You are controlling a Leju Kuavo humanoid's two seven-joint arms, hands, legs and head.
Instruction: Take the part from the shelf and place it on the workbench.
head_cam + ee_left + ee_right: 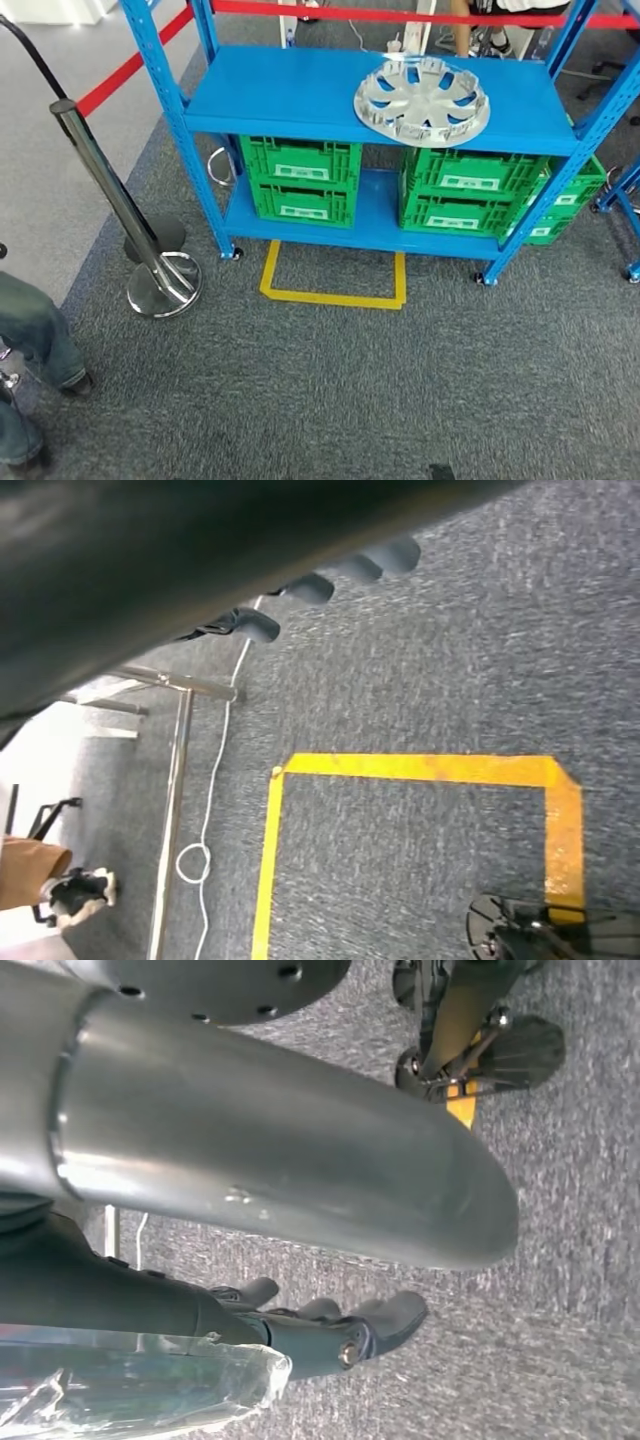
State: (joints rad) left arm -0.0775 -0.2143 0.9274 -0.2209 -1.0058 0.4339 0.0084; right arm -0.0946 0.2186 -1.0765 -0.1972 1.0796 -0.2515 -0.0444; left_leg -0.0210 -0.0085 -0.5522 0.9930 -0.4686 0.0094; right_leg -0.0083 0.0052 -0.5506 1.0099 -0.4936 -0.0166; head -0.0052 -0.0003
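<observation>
Silver wheel cover point(422, 101) lying flat on the top deck of the blue shelf point(302, 95), not yet taken.

Relative to the shelf, the cover sits toward the right end of the deck, its front rim slightly over the front edge; green crates point(304, 178) are stacked below it. The left hand point(317, 585) hangs with fingers loosely extended, holding nothing; the right hand point(332, 1330) likewise appears empty, fingers slightly curled. A closer stand should be taken at the yellow floor marking point(332, 296), and the cover gripped at its overhanging rim. The right upright point(562, 165) should be cleared; the stanchion point(121, 200) left of the shelf is kept away from.
</observation>
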